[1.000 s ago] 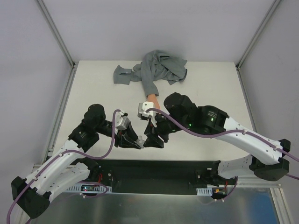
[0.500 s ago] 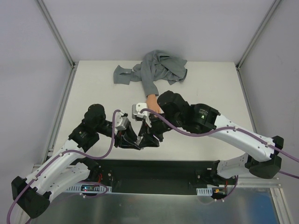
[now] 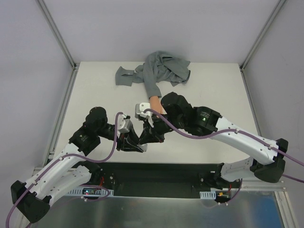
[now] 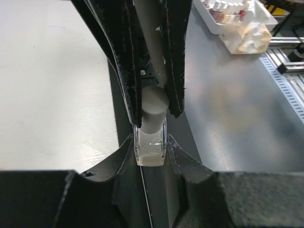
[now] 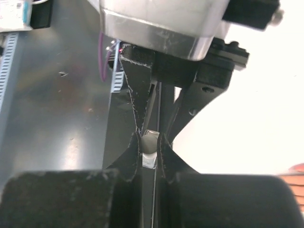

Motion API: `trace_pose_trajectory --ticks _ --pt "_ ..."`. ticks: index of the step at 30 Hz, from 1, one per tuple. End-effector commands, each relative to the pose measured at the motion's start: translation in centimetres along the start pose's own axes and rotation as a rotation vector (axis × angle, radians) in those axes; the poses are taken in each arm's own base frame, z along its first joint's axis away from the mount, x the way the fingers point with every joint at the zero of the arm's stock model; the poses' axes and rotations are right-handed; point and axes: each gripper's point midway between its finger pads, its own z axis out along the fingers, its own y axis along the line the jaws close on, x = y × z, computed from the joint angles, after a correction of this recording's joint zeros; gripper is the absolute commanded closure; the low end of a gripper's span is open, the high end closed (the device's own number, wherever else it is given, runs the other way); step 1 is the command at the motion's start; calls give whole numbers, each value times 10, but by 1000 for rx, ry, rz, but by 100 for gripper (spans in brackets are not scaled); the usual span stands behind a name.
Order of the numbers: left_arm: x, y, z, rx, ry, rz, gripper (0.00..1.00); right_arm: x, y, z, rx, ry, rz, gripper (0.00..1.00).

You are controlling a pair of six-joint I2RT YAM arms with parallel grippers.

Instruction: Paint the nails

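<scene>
The left gripper (image 4: 151,145) is clamped on a small glass bottle (image 4: 151,151), one finger pressed to each side of its body. The right gripper (image 4: 153,114) comes in from the opposite side and is closed on the bottle's grey cap (image 4: 153,108). The cap sits on the bottle. In the right wrist view the two pairs of fingers meet tip to tip around this one small thing, high over the dark strip at the near edge of the table (image 3: 95,95).

The mannequin hand (image 3: 155,100) lies on the table just beyond the grippers. Only a short peach stretch of it shows from above, between its sleeve and the right arm, which covers the rest. A reddish nail can be seen at the right edge of the right wrist view. The grey sleeve (image 3: 159,71) runs back from the wrist and lies crumpled in folds at the far edge of the table.

The bottle is clear, squarish, and holds a pale, nearly colourless liquid that fills most of the body. In the left wrist view a white tray (image 4: 209,21) sits at the upper right on a grey surface. It holds several little bottles, too blurred to tell apart, with a pale crumpled bag (image 4: 247,35) just beside it.
</scene>
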Motion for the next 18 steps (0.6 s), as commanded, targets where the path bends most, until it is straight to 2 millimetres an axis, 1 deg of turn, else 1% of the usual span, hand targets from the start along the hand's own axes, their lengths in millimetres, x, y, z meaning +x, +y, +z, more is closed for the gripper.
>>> trace_pose_trajectory --ticks 1,2,3,4,5,6,7,8,9,10,11,12,13,14,15,16,17,18 --pt "-39 28 -7 -216 -71 140 100 5 1 0 60 -49 17 100" --pt "-42 33 -9 -251 -84 127 100 22 -4 7 93 -30 38 100" --pt "-48 43 -13 -325 -100 133 100 14 -8 8 139 -83 52 100" --pt "-52 49 -16 -368 -109 140 100 12 -19 1 250 -119 62 100" --pt "-56 52 -19 -406 -130 109 100 14 -27 0 330 -143 93 99" --pt "-62 55 -24 -451 -149 121 100 22 -39 1 448 -167 159 99" --pt "-67 63 -31 -525 -169 121 100 24 -59 -16 727 -206 190 100" --pt "-73 65 -35 -557 -197 124 100 31 -69 -28 928 -226 252 100" --pt "-78 63 -37 -571 -212 140 100 34 -70 -43 1083 -249 336 100" --pt "-81 63 -38 -575 -221 152 100 24 -62 -40 1135 -314 395 99" --pt "-83 61 -37 -565 -219 166 100 23 -60 -42 1197 -312 419 100" --pt "-86 62 -37 -558 -217 174 100 37 -63 -30 1274 -202 360 100" --pt "-87 62 -35 -552 -211 175 100 17 -61 -33 1289 -263 413 100" --pt "-85 64 -33 -542 -202 169 100 18 -61 -32 1302 -251 415 100" --pt "-83 64 -32 -530 -196 166 100 12 -60 -31 1288 -279 429 100" --pt "-81 62 -30 -516 -189 167 100 20 -60 -25 1268 -260 420 100" --pt "-79 58 -28 -484 -181 179 100 18 -59 -26 1251 -258 404 100" --pt "-73 57 -26 -474 -171 174 100 8 -58 -28 1223 -312 424 99"
